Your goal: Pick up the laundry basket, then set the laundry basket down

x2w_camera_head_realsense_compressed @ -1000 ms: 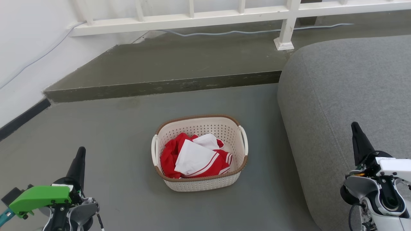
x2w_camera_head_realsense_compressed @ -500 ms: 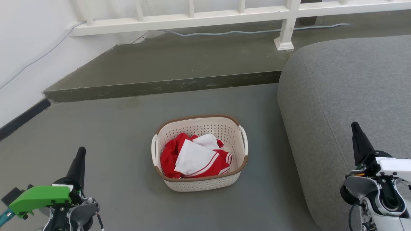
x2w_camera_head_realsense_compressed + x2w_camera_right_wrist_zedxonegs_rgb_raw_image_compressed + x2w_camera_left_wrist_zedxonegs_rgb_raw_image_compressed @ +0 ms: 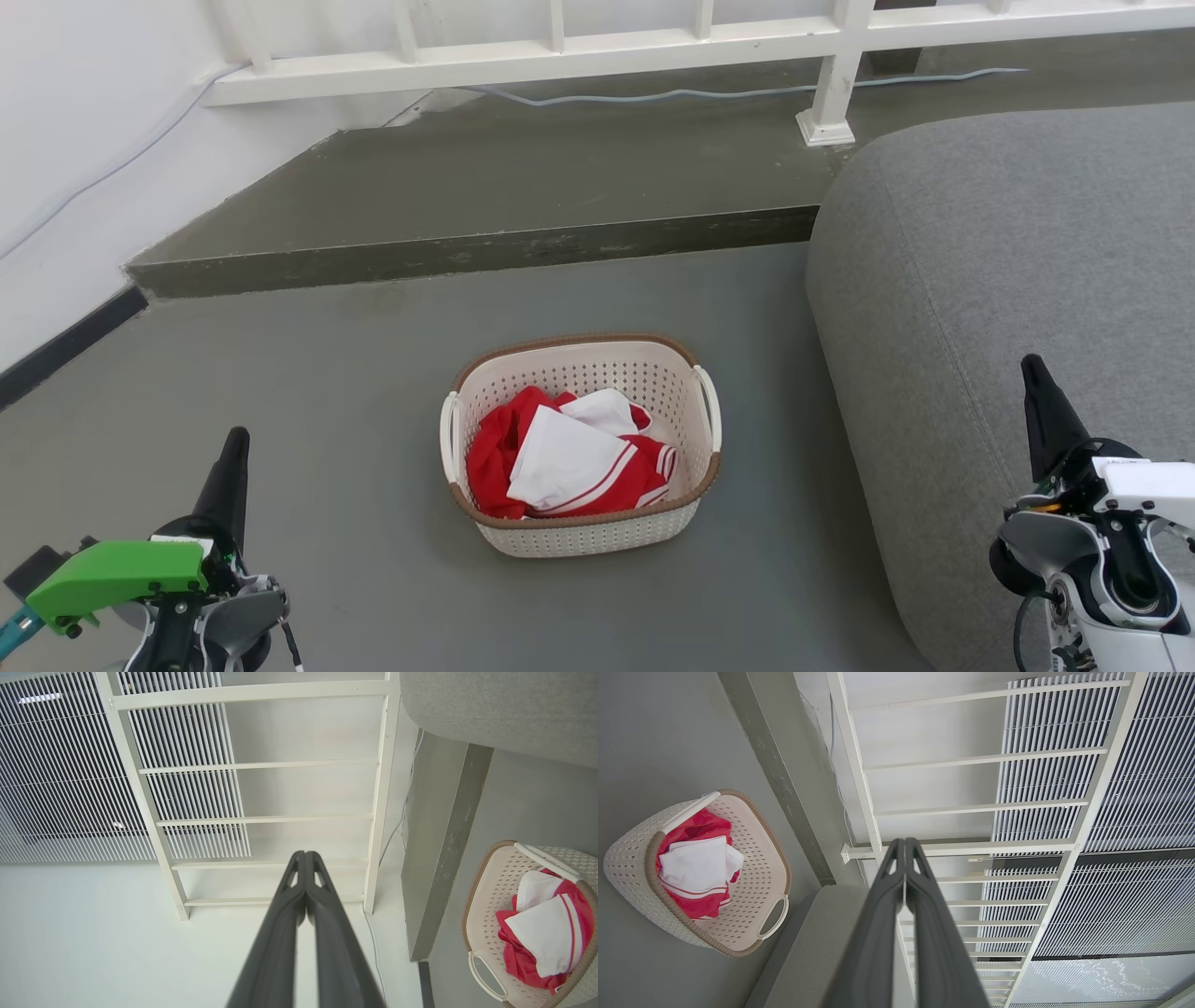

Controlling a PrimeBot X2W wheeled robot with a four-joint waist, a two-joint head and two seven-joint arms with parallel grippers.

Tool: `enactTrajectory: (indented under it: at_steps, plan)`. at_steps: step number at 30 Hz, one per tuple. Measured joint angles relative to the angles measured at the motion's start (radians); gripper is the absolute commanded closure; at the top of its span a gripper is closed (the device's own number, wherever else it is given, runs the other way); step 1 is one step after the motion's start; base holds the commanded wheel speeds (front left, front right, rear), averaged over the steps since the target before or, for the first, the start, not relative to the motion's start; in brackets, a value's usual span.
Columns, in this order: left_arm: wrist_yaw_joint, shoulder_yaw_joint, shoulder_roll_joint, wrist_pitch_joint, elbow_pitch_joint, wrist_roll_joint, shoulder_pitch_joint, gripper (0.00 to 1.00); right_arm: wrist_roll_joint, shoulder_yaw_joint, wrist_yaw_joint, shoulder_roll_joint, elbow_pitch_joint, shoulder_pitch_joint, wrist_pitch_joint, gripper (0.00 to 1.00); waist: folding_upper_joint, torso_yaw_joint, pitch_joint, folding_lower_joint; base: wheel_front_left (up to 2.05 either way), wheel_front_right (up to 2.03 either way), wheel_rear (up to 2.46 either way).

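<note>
The left gripper (image 3: 236,441) sits at the lower left of the head view, its two long dark fingers pointing up and away from the robot. In the left wrist view the left gripper (image 3: 904,842) has its fingers pressed together at the tips, clenched on nothing. The right gripper (image 3: 1032,366) sits at the lower right of the head view in front of a grey cushioned sofa (image 3: 1008,243). In the right wrist view the right gripper (image 3: 304,854) is likewise clamped together and empty. Both are well apart from the basket, one on each side of it.

Between them, on the grey floor (image 3: 327,392), stands the laundry basket (image 3: 588,539). It is upright, cream-white and perforated, with a brown woven-look rim and a white handle on each short side. It stands near the sofa's edge without touching it. Inside lies a crumpled red and white garment (image 3: 569,457), below the rim.

Beyond the basket a low raised step (image 3: 467,252) runs across the floor. On top of the step, a white railing (image 3: 560,51) stands against a white wall, and a pale cable (image 3: 653,93) trails along its foot.

The left wrist view shows the laundry basket (image 3: 623,863) at its left edge. The right wrist view shows the laundry basket (image 3: 490,896) at its lower right.
</note>
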Motion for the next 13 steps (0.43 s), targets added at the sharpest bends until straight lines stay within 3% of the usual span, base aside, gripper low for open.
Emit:
enactTrajectory:
  at_steps: [13]
  plan:
    - [0.000, 0.000, 0.000, 0.000, 0.000, 0.000, 0.000, 1.00, 0.000, 0.000, 0.000, 0.000, 0.000, 0.000, 0.000, 1.00, 0.0000, 0.000, 0.000, 0.0000, 0.00, 0.00, 0.00]
